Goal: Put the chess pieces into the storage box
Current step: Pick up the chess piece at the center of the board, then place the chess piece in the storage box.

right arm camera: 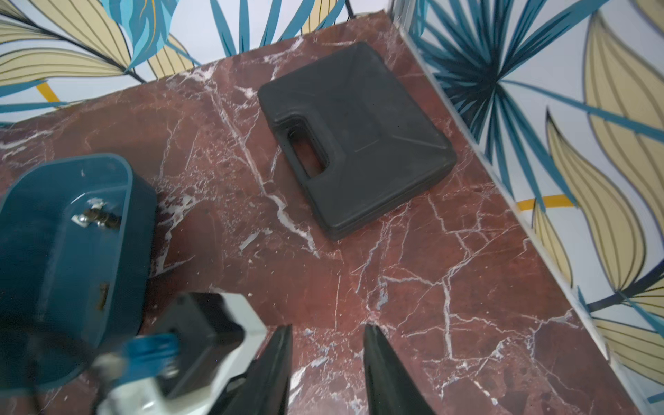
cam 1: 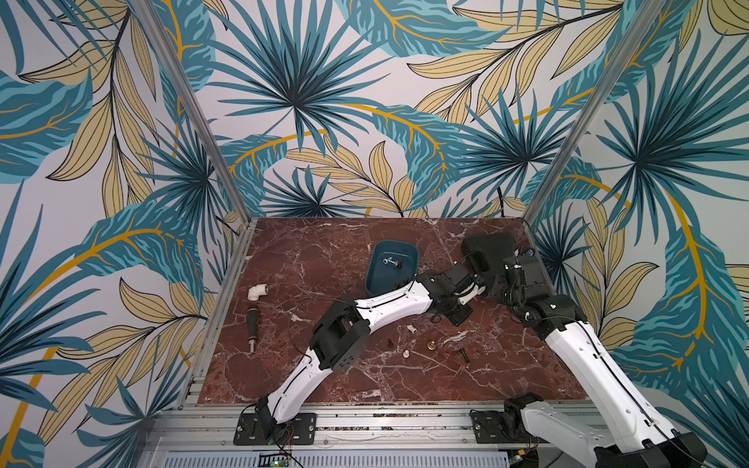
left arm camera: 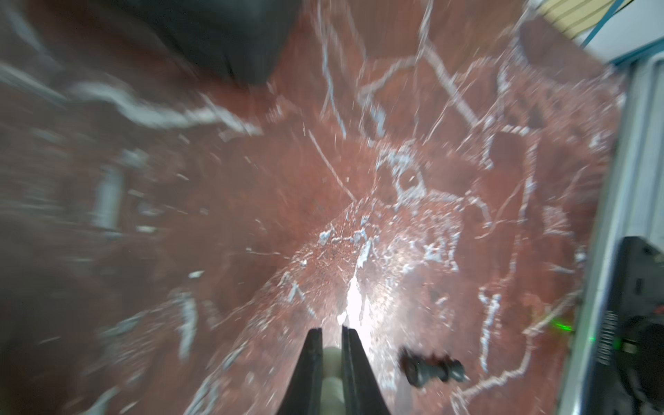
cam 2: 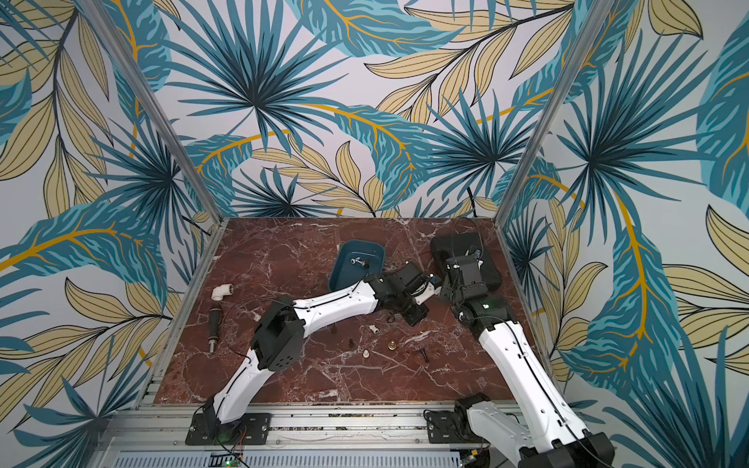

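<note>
**Left fingers (left arm camera: 312, 370) clenched on a whitish chess piece (left arm camera: 332, 363)**

Right fingers (right arm camera: 276, 363) spread, nothing between them, over bare desk (right arm camera: 395, 280) between storage box (right arm camera: 54, 269) and black case (right arm camera: 359, 143). Inside the box: silvery piece (cam 1: 390, 260) and dark piece (cam 1: 399, 265), lying together. Loose on the desk, nearer the arm bases: two white pieces (cam 1: 412, 329), brass piece (cam 1: 431, 345), small dark piece (cam 1: 390, 342), black piece (cam 1: 464, 355) lying flat. Near the desk's left edge: pipe elbow (cam 1: 257, 291), screwdriver (cam 1: 252, 324).
</note>
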